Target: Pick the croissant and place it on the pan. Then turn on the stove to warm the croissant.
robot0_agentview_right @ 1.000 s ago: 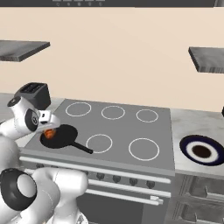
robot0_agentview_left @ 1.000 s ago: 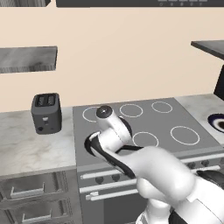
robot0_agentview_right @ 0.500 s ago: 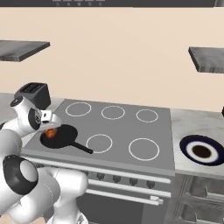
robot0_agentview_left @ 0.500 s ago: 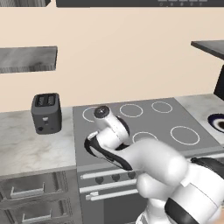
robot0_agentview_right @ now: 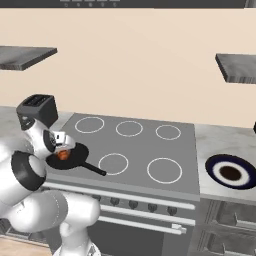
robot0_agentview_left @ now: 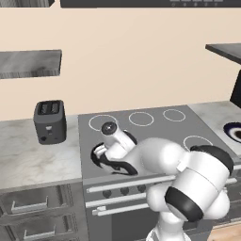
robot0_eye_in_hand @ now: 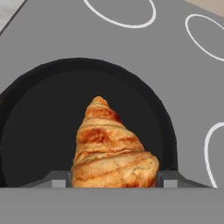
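The golden-orange croissant [robot0_eye_in_hand: 111,144] sits between my fingertips [robot0_eye_in_hand: 168,179], which press against its two sides. My gripper [robot0_eye_in_hand: 114,180] is shut on the croissant and hangs just over the round black pan [robot0_eye_in_hand: 43,113]. In the right base view the croissant [robot0_agentview_right: 62,155] shows as an orange spot under my gripper [robot0_agentview_right: 61,146], over the pan [robot0_agentview_right: 77,161], whose thin handle points right. The pan [robot0_agentview_left: 96,157] rests on the front left burner of the grey stove [robot0_agentview_right: 142,147]. I cannot tell whether the croissant touches the pan's floor.
A dark two-slot toaster [robot0_agentview_left: 49,121] stands on the marble counter left of the stove. A row of dark knobs [robot0_agentview_right: 135,205] runs along the stove's front. A blue-rimmed plate [robot0_agentview_right: 230,171] lies on the counter to the right. Shelves hang on the wall.
My hand has sunk slightly toward the pan with the croissant in it, and my elbow has swung closer to the cameras. The pan has not moved.
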